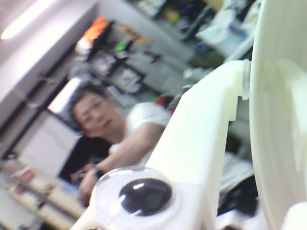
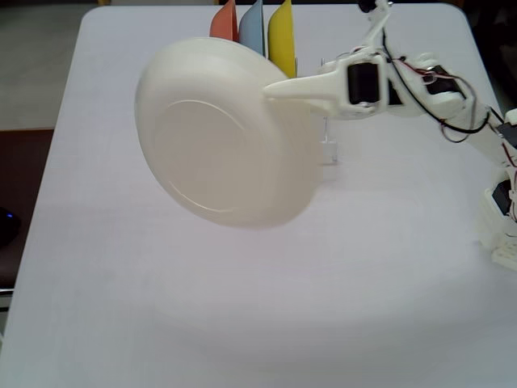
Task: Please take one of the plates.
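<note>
A round cream plate (image 2: 218, 145) hangs in the air above the table, tilted so its underside faces the fixed camera. My gripper (image 2: 271, 90) is shut on the plate's upper right rim, with the white arm reaching in from the right. In the wrist view the same plate (image 1: 276, 143) fills the right edge. There my gripper (image 1: 249, 81) clamps the rim, and one white finger (image 1: 192, 143) carrying a googly eye runs up to it.
At the back of the white table (image 2: 242, 323) stand an orange plate (image 2: 224, 23), a light blue plate (image 2: 252, 24) and a yellow plate (image 2: 281, 36), upright in a white rack (image 2: 327, 149). A seated person (image 1: 103, 115) shows blurred in the wrist view.
</note>
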